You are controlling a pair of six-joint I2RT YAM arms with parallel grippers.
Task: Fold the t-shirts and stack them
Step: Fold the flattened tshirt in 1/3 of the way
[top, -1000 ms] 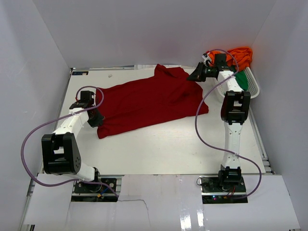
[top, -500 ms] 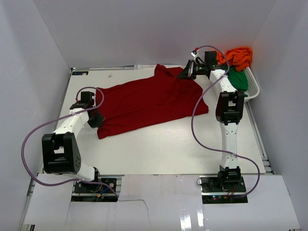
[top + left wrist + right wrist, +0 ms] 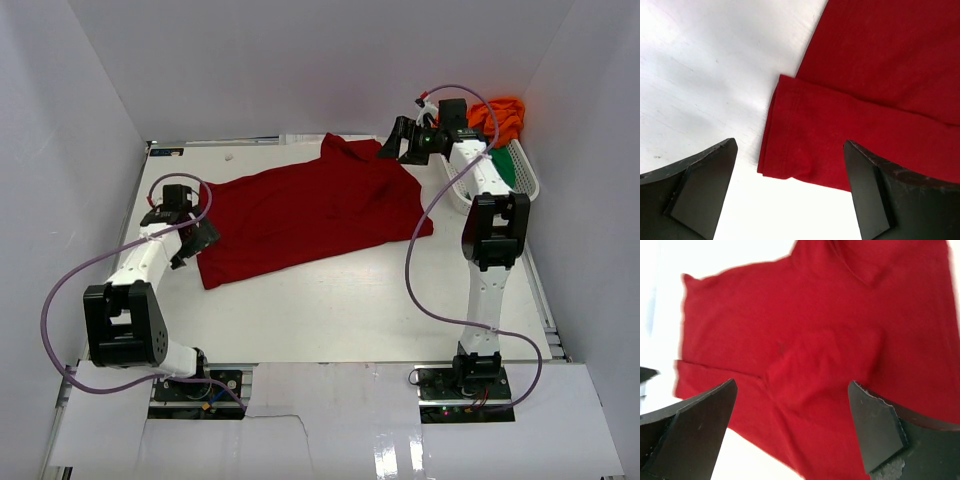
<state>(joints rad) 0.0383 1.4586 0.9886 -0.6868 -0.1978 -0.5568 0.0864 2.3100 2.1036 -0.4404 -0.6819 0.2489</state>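
Observation:
A dark red t-shirt [image 3: 310, 210] lies spread across the white table [image 3: 330, 310], its collar end toward the right. My left gripper [image 3: 197, 240] hovers open at the shirt's near-left corner. In the left wrist view that folded hem corner [image 3: 805, 135] lies on the table between the spread fingers of the left gripper [image 3: 790, 147]. My right gripper [image 3: 397, 142] is open above the shirt's far right side. The right wrist view looks down on the red fabric [image 3: 815, 315], with nothing between the wide fingers of the right gripper [image 3: 792, 385]. An orange t-shirt [image 3: 500, 115] and a green one [image 3: 500, 168] sit at the back right.
A white lattice basket [image 3: 527, 180] stands at the table's right edge, holding the green and orange fabric. White walls close in the table on the left, back and right. Purple cables loop from both arms.
Both grippers have gone from shut to open, letting go of the red shirt. The right gripper swung left, then drew back and rose. The left wrist shifted slightly toward the back.

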